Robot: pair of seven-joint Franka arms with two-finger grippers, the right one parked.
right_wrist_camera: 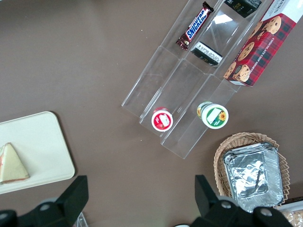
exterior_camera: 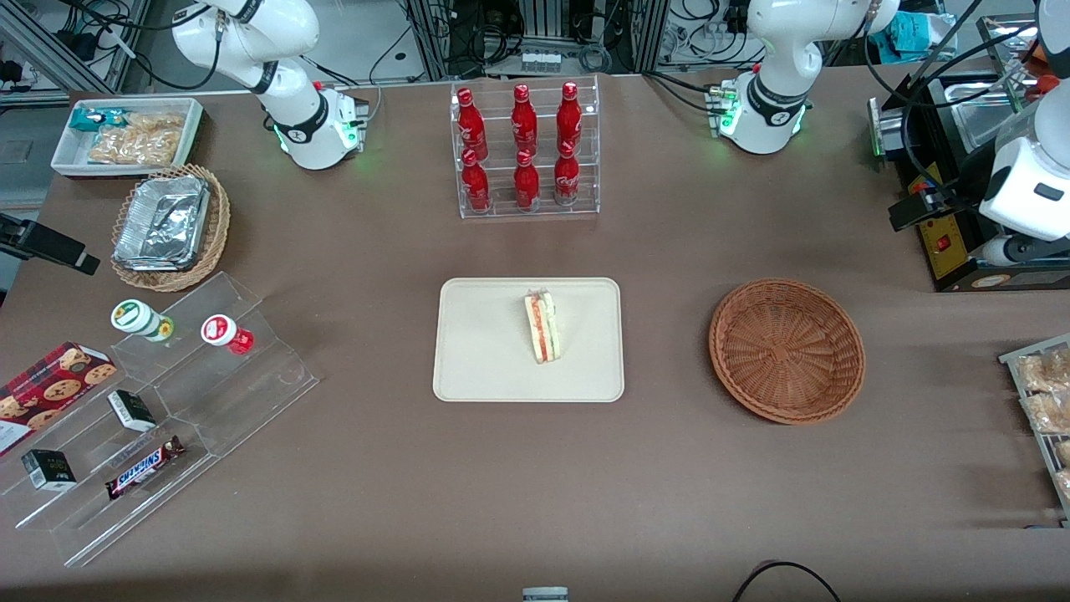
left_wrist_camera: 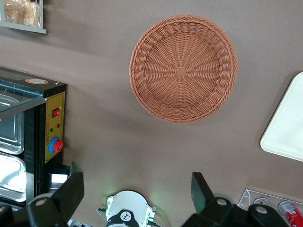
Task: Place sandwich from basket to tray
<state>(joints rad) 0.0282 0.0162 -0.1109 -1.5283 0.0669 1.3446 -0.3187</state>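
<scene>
The sandwich (exterior_camera: pixel 543 326), a pale bread wedge with red and green filling along its edge, lies on the cream tray (exterior_camera: pixel 485 359) at the table's middle; it also shows in the right wrist view as the sandwich (right_wrist_camera: pixel 12 163) on the tray (right_wrist_camera: pixel 40 137). The reddish-brown woven basket (exterior_camera: pixel 786 351) sits beside the tray toward the working arm's end, with nothing in it. My left gripper (left_wrist_camera: pixel 136 182) hangs high over the table, open, nothing between its fingers (left_wrist_camera: pixel 71 187). It looks down on the basket (left_wrist_camera: pixel 183 68) and one corner of the tray (left_wrist_camera: pixel 286 125).
A rack of red bottles (exterior_camera: pixel 527 150) stands farther from the front camera than the tray. A black machine (exterior_camera: pixel 961 192) and bagged pastries (exterior_camera: pixel 1045 401) lie at the working arm's end. Acrylic steps with snacks (exterior_camera: pixel 159 401), a foil-filled tan basket (exterior_camera: pixel 167 226) and a white bin (exterior_camera: pixel 125 134) lie at the parked arm's end.
</scene>
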